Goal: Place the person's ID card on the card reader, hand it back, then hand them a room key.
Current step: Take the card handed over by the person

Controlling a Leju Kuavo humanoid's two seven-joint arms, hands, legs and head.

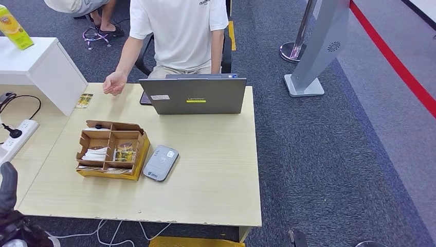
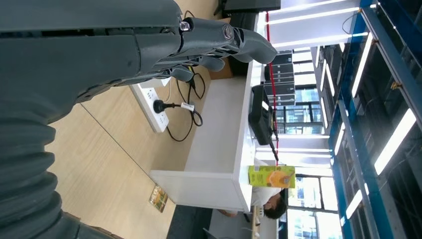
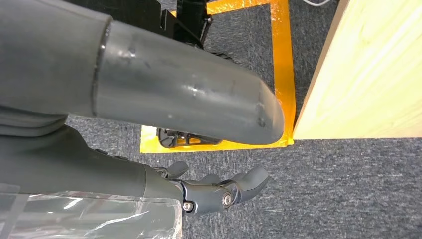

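Left hand [image 2: 199, 45] and right hand [image 3: 219, 191] hold nothing.

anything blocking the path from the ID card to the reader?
The ID card lies at the table's far left; the cardboard organizer sits between it and the card reader. A carry above the box looks unobstructed.

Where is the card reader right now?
In the head view, the grey card reader lies flat on the table, just to the right of the cardboard organizer box.
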